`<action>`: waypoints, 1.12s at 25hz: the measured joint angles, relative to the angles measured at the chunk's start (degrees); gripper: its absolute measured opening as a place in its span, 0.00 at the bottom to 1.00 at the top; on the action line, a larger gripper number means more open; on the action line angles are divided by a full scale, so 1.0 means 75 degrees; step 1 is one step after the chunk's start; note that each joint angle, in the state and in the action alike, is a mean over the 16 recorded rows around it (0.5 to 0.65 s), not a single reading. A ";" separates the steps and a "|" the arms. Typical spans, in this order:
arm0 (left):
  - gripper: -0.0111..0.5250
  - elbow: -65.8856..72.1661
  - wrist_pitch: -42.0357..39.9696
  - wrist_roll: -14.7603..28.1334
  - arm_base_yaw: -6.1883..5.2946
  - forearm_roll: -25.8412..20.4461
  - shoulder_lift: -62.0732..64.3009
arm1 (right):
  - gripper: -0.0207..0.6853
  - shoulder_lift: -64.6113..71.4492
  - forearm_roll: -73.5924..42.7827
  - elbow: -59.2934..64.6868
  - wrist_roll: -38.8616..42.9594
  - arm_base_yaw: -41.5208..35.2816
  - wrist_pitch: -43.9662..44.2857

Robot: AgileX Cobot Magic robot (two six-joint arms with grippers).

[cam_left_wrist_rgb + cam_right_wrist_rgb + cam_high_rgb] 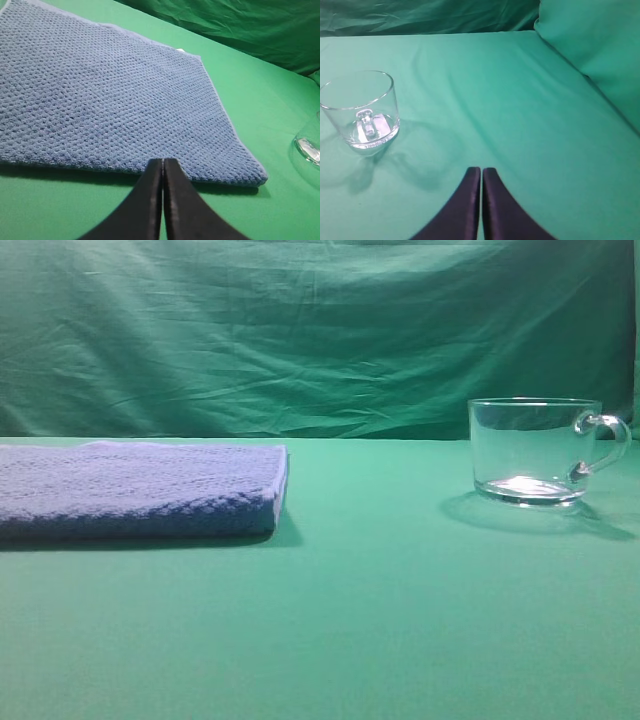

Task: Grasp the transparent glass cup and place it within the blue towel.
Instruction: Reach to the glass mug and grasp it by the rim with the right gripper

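The transparent glass cup [535, 452] stands upright near the worktop's [380, 590] far right edge, well apart from the blue towel [140, 490] lying flat at the left edge; left claw [163, 167] and right claw [481, 175] both pressed together, holding nothing

The towel [135, 490] lies flat at the table's [380, 620] left; the glass cup [535, 452] stands upright at the right, well apart, handle pointing right. A draped cloth [300, 330] hangs behind both.

Both the left tool [163, 162] and the right tool [481, 171] have fingers pressed together, empty.
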 joint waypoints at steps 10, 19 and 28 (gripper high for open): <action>0.02 0.0000 0.0000 0.0000 0.0000 0.0000 0.0000 | 0.03 0.0111 0.0370 -0.0231 0.0421 0.0000 -0.1879; 0.02 0.0000 0.0000 0.0000 0.0000 0.0000 0.0000 | 0.03 0.1582 0.0524 -0.1514 0.0433 0.0123 -0.1405; 0.02 0.0000 0.0000 0.0000 0.0000 0.0000 0.0000 | 0.03 0.4641 0.0555 -0.3124 -0.0396 0.0833 0.0398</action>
